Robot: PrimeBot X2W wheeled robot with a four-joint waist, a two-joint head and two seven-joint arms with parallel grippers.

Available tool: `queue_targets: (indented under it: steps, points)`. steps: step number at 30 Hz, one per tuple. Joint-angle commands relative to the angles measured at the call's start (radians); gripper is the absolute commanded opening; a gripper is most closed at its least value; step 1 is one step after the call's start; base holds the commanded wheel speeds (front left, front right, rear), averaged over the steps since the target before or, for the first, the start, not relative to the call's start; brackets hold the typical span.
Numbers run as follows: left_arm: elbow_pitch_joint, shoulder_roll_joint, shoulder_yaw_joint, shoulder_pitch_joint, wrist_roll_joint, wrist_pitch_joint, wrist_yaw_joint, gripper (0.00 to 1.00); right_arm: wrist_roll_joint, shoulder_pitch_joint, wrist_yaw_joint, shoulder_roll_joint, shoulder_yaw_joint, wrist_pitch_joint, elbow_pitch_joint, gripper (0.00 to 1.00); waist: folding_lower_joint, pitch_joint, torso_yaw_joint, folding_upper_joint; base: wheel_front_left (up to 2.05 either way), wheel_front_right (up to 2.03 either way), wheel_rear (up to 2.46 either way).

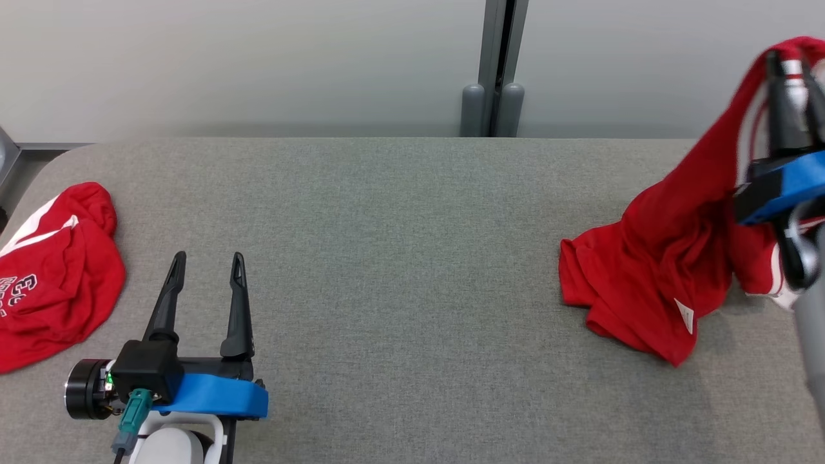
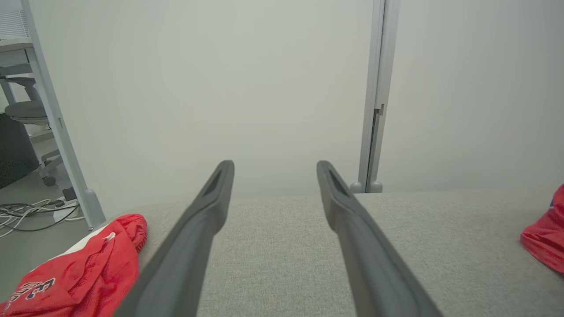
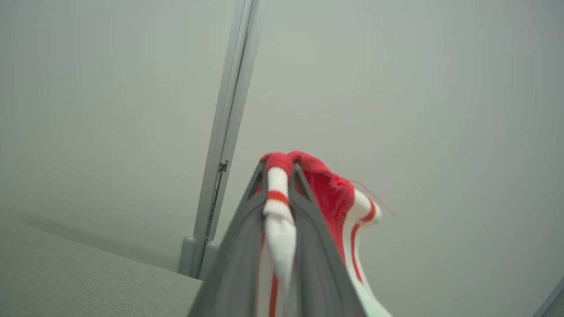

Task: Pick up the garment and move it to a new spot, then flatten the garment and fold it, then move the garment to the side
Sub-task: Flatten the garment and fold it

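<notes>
The red short-sleeved garment with white striped trim (image 1: 657, 258) sits at three o'clock in the head view. Its upper part is hoisted off the grey woven tabletop (image 1: 399, 225), while the lower folds and a small white label lie crumpled on the cloth surface. The right gripper (image 1: 794, 67) has its two dark fingers pinched together on a bunched edge of it. In the right wrist view a white ribbed band with a red stripe is squeezed between the fingers of that gripper (image 3: 278, 171), and red fabric (image 3: 326, 185) spills over the tips. A grip on the hem or cuff like this probably lets the rest hang and drag free, which suits carrying the garment to a new spot.

The left gripper (image 1: 208, 259) rests at about seven o'clock with its fingers spread wide and nothing between them. It appears to be waiting for the flattening step.

A second red garment with white panels and dark lettering (image 1: 58, 277) lies heaped at nine o'clock, well apart from the held one. The broad middle of the table between the two looks like the natural landing place. At twelve o'clock a grey metal post (image 1: 493, 96) divides the pale partition wall behind the table. Nothing stands on the path inward. The trailing folds may catch or twist as they slide.
</notes>
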Motion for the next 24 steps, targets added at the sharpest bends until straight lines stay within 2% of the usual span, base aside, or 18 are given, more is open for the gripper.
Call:
queue_targets:
  steps: [1,10,14,18,24]
  points:
    - [-0.004,0.0,0.001,0.003,-0.003,-0.003,-0.001,1.0,0.016,-0.009,0.0,0.017,0.018,-0.001,-0.01,0.0,0.0001,0.001,0.003,0.0001,0.0,0.0,0.0]
    - [0.004,-0.007,-0.009,-0.023,-0.019,-0.003,-0.002,1.0,0.114,0.007,0.0,0.223,0.269,-0.001,-0.035,0.0,0.0001,0.027,0.06,0.0001,0.0,0.0,0.0]
    - [0.013,-0.01,-0.02,-0.033,-0.022,-0.003,-0.003,1.0,0.154,0.013,0.0,0.284,0.368,-0.001,-0.005,0.0,0.0001,0.041,0.098,0.0001,0.0,0.0,0.0]
    - [0.022,-0.013,-0.027,-0.037,-0.029,-0.003,0.001,1.0,0.202,0.032,0.0,0.312,0.472,-0.001,0.01,0.0,0.0001,0.052,0.128,0.0001,0.0,0.0,0.0]
    - [0.035,-0.014,-0.047,-0.048,-0.036,-0.003,0.0,1.0,0.358,0.073,0.0,0.313,0.732,-0.001,-0.048,0.0,0.0001,0.065,0.168,0.0001,0.0,0.0,0.0]
